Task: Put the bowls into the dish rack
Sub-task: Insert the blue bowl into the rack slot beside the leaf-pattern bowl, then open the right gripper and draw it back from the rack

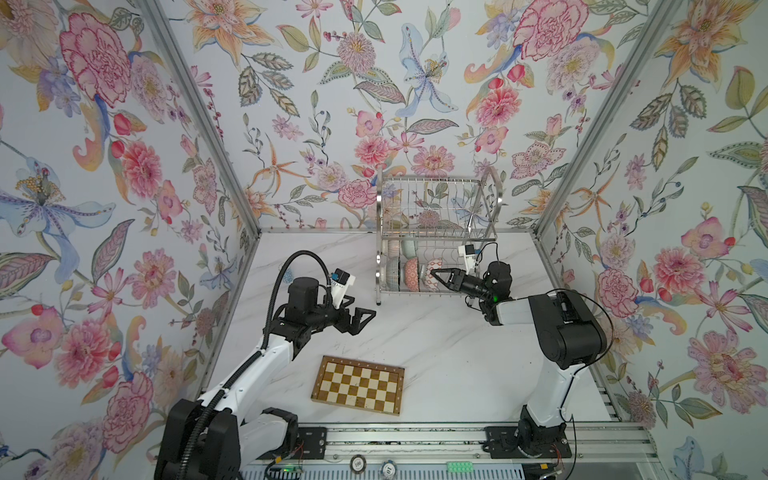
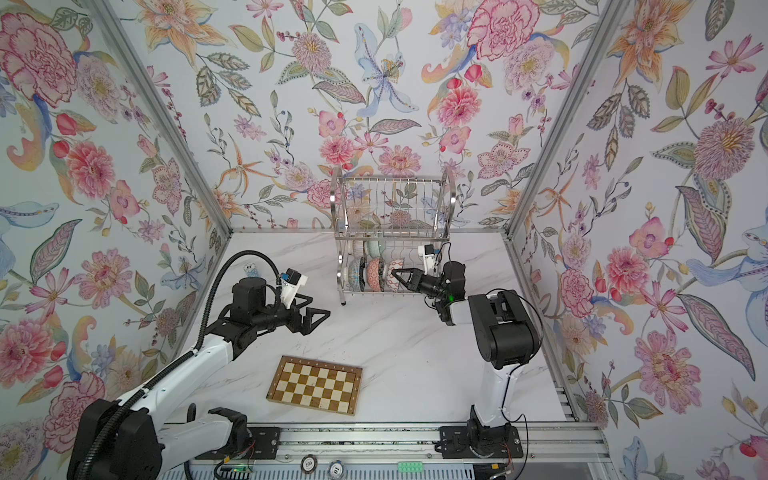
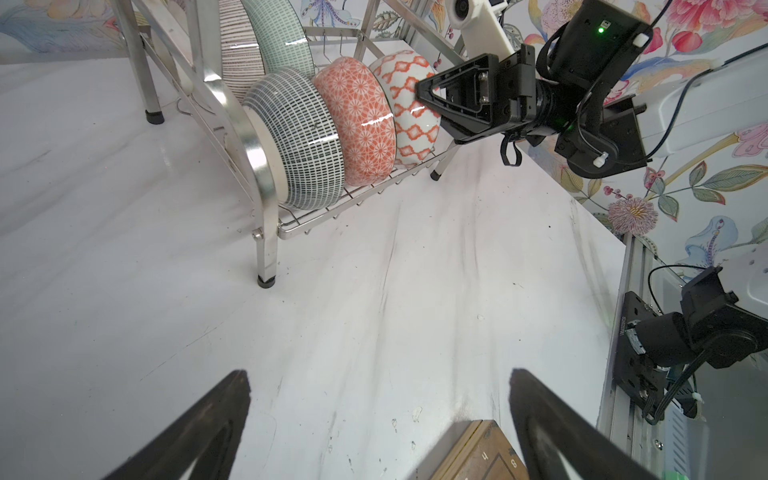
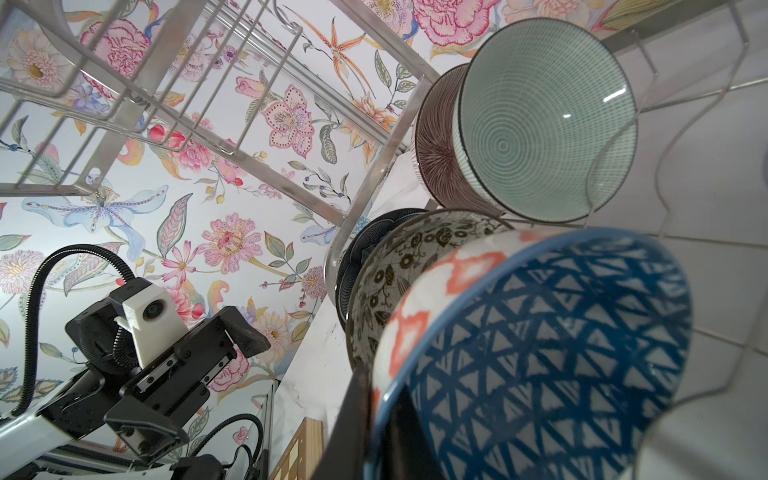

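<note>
Nearest the front edge, the checkered board (image 1: 358,389) lies flat on the tabletop (image 1: 436,353), with no bowl on or beside it. Just beyond, the left pincer (image 1: 362,306) hangs over bare marble with its fingers wide apart, holding nothing. Farther in, the right pincer (image 1: 434,274) reaches into the lower tier of the dish rack (image 1: 432,179), clamped on the rim of the blue lattice bowl (image 4: 540,353), which stands on edge against the black-and-white floral bowl (image 4: 399,266); the dark navy bowl (image 4: 374,232) is next in that row. Behind them sit the pale green bowl (image 4: 540,124) and the brown-lined bowl (image 4: 436,145). This looks like the last bowl being seated. The next move calls for parting the fingers gently and drawing straight back, clear of wires and rim.
</note>
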You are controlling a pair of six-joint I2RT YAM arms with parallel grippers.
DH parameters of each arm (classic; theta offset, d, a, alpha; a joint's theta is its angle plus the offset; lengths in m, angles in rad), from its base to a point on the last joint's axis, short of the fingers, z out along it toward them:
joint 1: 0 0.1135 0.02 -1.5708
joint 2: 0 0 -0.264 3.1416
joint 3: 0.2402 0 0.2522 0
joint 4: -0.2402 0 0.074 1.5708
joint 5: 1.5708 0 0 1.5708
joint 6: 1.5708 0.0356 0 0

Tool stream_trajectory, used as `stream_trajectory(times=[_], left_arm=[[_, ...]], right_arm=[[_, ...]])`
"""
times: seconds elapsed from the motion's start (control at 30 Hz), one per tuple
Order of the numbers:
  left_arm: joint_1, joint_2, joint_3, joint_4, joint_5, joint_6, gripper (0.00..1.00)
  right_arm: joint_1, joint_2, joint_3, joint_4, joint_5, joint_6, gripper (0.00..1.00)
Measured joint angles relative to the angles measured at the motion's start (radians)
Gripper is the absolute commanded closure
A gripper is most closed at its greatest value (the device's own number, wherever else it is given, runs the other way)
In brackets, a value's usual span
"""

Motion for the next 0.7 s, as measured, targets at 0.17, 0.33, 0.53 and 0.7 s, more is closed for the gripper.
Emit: stream_trajectory(times=[0.17, 0.33, 0.53, 0.7], left_arm=[[0.0, 0.0, 0.0, 0.0, 0.0, 0.0, 0.01], [0.0, 0.0, 0.0, 0.0, 0.0, 0.0, 0.01], [0.0, 0.0, 0.0, 0.0, 0.0, 0.0, 0.01], [0.0, 0.0, 0.0, 0.0, 0.0, 0.0, 0.01]], right_arm=[[-0.006, 0.0, 0.006, -0.016, 0.0, -0.015, 0.85], [-0.006, 0.0, 0.018, -0.021, 0.0, -0.024, 0.8], [-0.007, 0.0, 0.019, -0.035, 0.001, -0.039, 0.75], [-0.007, -0.001, 0.019, -0.053, 0.009, -0.05, 0.71]])
